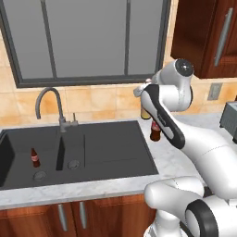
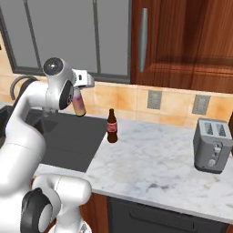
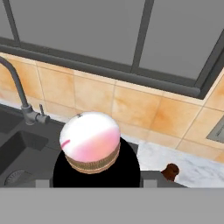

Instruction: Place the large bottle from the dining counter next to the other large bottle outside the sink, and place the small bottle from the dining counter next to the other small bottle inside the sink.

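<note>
Gripper (image 2: 80,93) clamped on the large bottle (image 2: 80,104), upper left of frame, hanging above the sink (image 2: 68,136) edge near the brown bottle (image 2: 112,126) (likely rigid, smooth, slippery; grip just below its shoulder).

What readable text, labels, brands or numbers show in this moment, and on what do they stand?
None can be read.
Red label on the other large bottle: too small and blurred.
Red label on the small brown bottle in the sink: too small.
Large bottle at the end effector: no lettering shows.
Toaster: no marking shows.
</note>
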Controlling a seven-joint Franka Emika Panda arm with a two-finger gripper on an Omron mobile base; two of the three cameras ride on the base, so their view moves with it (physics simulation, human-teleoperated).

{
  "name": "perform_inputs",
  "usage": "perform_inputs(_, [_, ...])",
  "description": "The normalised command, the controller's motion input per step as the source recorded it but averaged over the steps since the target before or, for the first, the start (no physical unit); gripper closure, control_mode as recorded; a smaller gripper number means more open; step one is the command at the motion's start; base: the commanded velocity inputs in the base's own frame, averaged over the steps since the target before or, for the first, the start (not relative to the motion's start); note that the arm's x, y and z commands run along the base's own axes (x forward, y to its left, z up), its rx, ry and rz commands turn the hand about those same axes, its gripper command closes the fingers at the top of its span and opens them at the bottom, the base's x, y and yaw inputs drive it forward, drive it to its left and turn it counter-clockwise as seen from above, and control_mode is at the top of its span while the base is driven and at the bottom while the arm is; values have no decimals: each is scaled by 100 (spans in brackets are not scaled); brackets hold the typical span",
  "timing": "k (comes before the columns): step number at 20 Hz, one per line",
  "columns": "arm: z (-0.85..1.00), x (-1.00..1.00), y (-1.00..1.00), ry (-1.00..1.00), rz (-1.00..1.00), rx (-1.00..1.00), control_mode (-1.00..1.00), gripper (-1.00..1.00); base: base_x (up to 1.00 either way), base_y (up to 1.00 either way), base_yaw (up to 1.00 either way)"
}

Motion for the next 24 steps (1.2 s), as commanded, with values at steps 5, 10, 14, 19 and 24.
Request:
perform_inputs(5, [0,0,0,0,0,0,100,100,69,-37,-5])
perform_inputs(10, [0,0,0,0,0,0,100,100,6,-13,-18])
perform_inputs(14, [0,0,0,0,0,0,100,100,0,0,-23])
perform_inputs(19, [0,0,0,0,0,0,100,100,0,0,-23])
perform_inputs(24, [0,0,0,0,0,0,100,100,7,2,-22])
